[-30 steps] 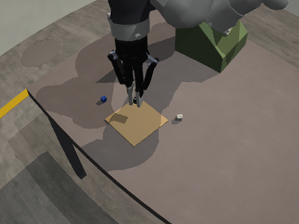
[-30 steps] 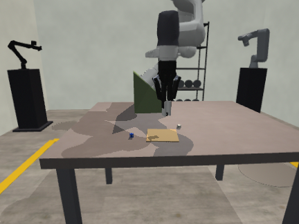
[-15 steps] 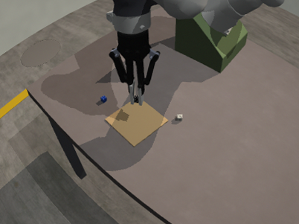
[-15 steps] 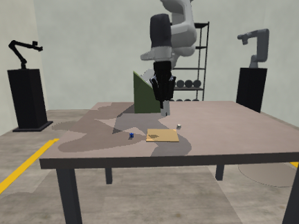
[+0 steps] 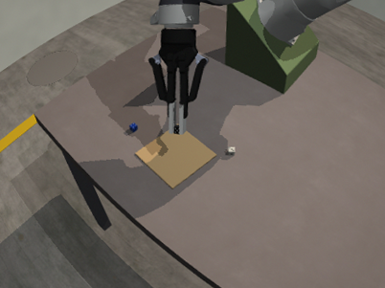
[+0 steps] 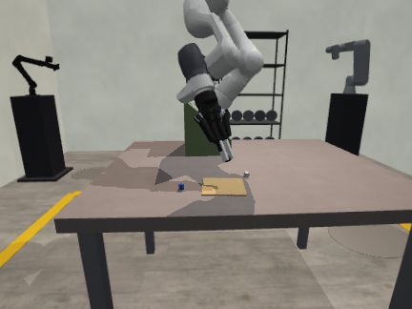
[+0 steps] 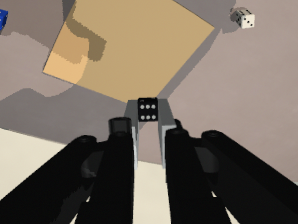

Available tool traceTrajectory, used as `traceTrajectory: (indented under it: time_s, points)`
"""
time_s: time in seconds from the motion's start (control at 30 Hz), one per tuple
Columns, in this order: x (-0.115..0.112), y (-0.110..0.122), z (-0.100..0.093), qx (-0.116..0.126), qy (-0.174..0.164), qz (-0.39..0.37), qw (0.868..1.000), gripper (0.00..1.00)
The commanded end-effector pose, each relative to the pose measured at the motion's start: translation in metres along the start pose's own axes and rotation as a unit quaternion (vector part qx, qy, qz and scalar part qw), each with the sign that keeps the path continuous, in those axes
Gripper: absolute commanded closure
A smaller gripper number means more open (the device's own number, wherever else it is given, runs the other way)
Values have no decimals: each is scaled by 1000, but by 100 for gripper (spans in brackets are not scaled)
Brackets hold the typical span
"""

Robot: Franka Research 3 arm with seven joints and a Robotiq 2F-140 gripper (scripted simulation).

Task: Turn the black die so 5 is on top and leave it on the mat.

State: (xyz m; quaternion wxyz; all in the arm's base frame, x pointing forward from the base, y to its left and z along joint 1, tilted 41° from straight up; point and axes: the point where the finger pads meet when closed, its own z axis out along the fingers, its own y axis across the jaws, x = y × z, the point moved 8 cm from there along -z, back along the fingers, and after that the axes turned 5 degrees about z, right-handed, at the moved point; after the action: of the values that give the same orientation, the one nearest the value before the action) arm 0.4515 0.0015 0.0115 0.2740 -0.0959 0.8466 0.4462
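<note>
My gripper [image 5: 176, 126] [image 6: 227, 155] [image 7: 148, 115] is shut on the black die [image 5: 176, 130] [image 6: 228, 158] [image 7: 147, 108]. It holds the die in the air, a little above the far corner of the tan mat [image 5: 191, 158] [image 6: 231, 187] [image 7: 153, 30]. In the wrist view the die shows a face with several white pips. The mat lies flat on the table. The blue die [image 5: 133, 127] [image 6: 181, 186] lies on the table left of the mat. The white die [image 5: 231, 151] [image 6: 246, 174] [image 7: 246, 20] lies on the table right of the mat.
A green block [image 5: 269, 45] [image 6: 195, 138] stands at the back of the table behind the arm. The table's front edge [image 5: 140, 221] runs close to the mat. A shelf [image 6: 267, 95] and black pedestals [image 6: 38, 133] stand off the table.
</note>
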Motion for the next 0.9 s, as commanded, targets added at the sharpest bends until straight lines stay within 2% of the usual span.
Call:
traceTrajectory:
  time_s: [0.0, 0.07, 0.1, 0.2, 0.23, 0.27, 0.3, 0.37, 0.4, 0.47, 0.87]
  points:
    - [7, -10, -4, 14, -63, -59, 996, 93]
    - [7, -10, -4, 14, -63, -59, 996, 93]
    - [8, -10, -4, 12, -74, -60, 995, 93]
    - [24, -14, -3, 1, -146, -60, 987, 93]
    - [25, -14, -2, 0, -153, -61, 986, 93]
    - [30, -15, -2, -3, -174, -61, 983, 93]
    - [31, -15, -1, -3, -177, -61, 982, 93]
    - [38, -17, 1, -9, -215, -61, 975, 93]
    - [39, -17, 1, -9, -218, -62, 974, 93]
    - [45, -18, 3, -14, -249, -62, 967, 93]
    - [49, -19, 4, -17, -270, -62, 961, 93]
